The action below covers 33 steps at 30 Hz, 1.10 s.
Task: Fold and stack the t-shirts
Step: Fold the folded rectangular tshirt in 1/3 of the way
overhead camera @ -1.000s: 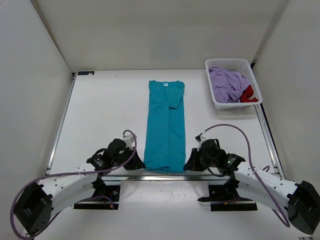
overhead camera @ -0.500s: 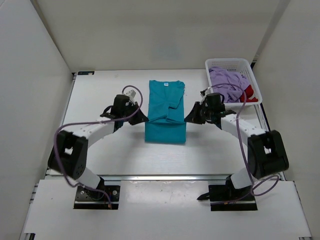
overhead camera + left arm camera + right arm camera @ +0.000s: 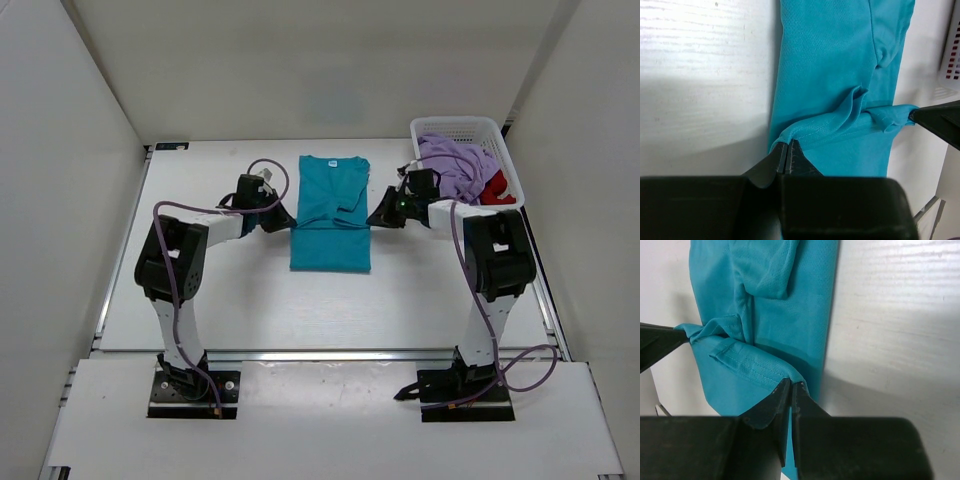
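Observation:
The teal t-shirt (image 3: pixel 331 215) lies as a short rectangle on the table's middle, its near half folded up over the far half. My left gripper (image 3: pixel 284 222) is shut on the hem's left corner (image 3: pixel 785 137). At the right side my right gripper (image 3: pixel 377 222) is shut on the hem's other corner (image 3: pixel 792 376). Both hold the hem a little above the shirt, about halfway along it. The lavender t-shirt (image 3: pixel 452 167) and the red t-shirt (image 3: pixel 497 187) lie crumpled in the basket.
A white lattice basket (image 3: pixel 462 127) stands at the back right, just beyond my right arm. White walls close in the table (image 3: pixel 230 290) on the left, right and back. A metal rail runs along the near edge.
Both grippers have carried the teal shirt's near hem from the table's front edge away toward the back. The shirt now lies folded roughly in half crosswise.

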Tool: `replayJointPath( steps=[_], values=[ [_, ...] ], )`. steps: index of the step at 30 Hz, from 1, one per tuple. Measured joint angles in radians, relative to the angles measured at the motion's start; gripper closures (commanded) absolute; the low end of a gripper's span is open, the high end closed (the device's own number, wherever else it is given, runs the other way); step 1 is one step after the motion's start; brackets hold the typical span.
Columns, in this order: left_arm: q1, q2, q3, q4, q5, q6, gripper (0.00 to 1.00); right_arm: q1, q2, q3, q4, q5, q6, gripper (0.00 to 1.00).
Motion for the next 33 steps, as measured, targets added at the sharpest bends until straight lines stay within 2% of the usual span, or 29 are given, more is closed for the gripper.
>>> replayJointPath(
  steps=[2, 3, 5, 7, 8, 9, 11, 13, 15, 16, 17, 18, 22, 25, 33],
  values=[
    [0.001, 0.015, 0.006, 0.021, 0.001, -0.008, 0.75, 0.000, 0.013, 0.018, 0.000, 0.001, -0.001, 1.00],
    [0.002, 0.020, 0.006, 0.032, 0.003, -0.010, 0.68, 0.000, 0.020, 0.026, 0.002, 0.002, -0.001, 0.96],
    [0.007, 0.022, 0.004, 0.060, 0.013, -0.030, 0.39, 0.000, 0.032, 0.035, 0.008, 0.003, 0.003, 0.85],
    [0.018, 0.008, -0.024, 0.129, 0.031, -0.063, 0.36, -0.001, 0.034, 0.037, 0.006, 0.007, 0.006, 0.72],
    [0.024, -0.008, -0.050, 0.157, 0.034, -0.080, 0.40, 0.000, 0.032, 0.037, 0.007, 0.013, 0.005, 0.70],
    [0.026, -0.036, -0.085, 0.182, 0.033, -0.093, 0.43, 0.000, 0.029, 0.037, 0.006, 0.022, 0.001, 0.63],
    [0.027, -0.107, -0.152, 0.200, 0.011, -0.110, 0.44, 0.004, 0.010, 0.036, -0.012, 0.047, -0.002, 0.48],
    [0.003, -0.192, -0.216, 0.226, -0.017, -0.115, 0.43, 0.015, -0.032, 0.028, -0.024, 0.080, -0.006, 0.47],
    [-0.054, -0.267, -0.269, 0.262, -0.042, -0.122, 0.46, 0.033, -0.095, 0.011, -0.024, 0.124, -0.011, 0.67],
    [-0.087, -0.285, -0.282, 0.277, -0.045, -0.124, 0.47, 0.048, -0.127, 0.003, -0.021, 0.142, -0.018, 0.83],
    [-0.118, -0.290, -0.289, 0.294, -0.047, -0.124, 0.49, 0.069, -0.157, -0.006, -0.016, 0.160, -0.024, 0.94],
    [-0.146, -0.284, -0.290, 0.309, -0.047, -0.124, 0.51, 0.095, -0.180, -0.012, -0.009, 0.172, -0.026, 0.98],
    [-0.187, -0.207, -0.324, 0.346, -0.029, -0.133, 0.54, 0.187, -0.167, -0.008, 0.014, 0.164, -0.040, 1.00],
    [-0.165, -0.172, -0.394, 0.339, -0.030, -0.142, 0.50, 0.240, -0.092, 0.010, 0.004, 0.156, -0.059, 1.00],
    [-0.171, -0.207, -0.488, 0.399, -0.026, -0.150, 0.50, 0.296, 0.089, 0.133, -0.080, 0.166, -0.101, 1.00]
  ],
)
